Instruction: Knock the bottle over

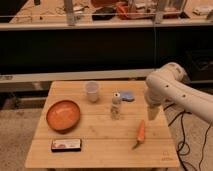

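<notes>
The bottle is small and clear with a whitish cap and a brownish speckled lower part. It stands upright near the middle of the wooden table. My white arm reaches in from the right. My gripper hangs down over the table's right side, to the right of the bottle and apart from it, high above the tabletop.
A translucent whitish cup stands behind and left of the bottle. A blue object lies behind it. An orange bowl sits at the left, a flat packet at the front left, a carrot at the front right.
</notes>
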Controlling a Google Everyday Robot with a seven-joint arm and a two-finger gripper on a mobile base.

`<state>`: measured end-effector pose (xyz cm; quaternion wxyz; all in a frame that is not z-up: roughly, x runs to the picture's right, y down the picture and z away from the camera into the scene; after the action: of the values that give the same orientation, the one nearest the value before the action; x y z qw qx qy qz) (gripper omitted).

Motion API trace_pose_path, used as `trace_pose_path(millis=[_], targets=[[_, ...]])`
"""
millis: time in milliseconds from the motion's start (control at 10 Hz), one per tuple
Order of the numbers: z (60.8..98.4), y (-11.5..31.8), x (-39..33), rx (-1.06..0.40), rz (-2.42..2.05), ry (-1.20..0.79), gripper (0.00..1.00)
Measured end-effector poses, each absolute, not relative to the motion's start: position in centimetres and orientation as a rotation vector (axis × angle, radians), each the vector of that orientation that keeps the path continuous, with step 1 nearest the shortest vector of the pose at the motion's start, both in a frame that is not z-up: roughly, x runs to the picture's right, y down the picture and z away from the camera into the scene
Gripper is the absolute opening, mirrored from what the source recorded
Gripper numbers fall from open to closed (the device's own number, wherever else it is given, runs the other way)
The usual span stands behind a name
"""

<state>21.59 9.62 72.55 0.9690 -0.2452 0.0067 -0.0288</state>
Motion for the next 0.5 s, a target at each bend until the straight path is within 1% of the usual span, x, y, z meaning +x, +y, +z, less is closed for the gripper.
trace_pose_path(millis=[500], targets=[[74.3,8.8,19.5,-0.481,-0.096,0.008,0.8]])
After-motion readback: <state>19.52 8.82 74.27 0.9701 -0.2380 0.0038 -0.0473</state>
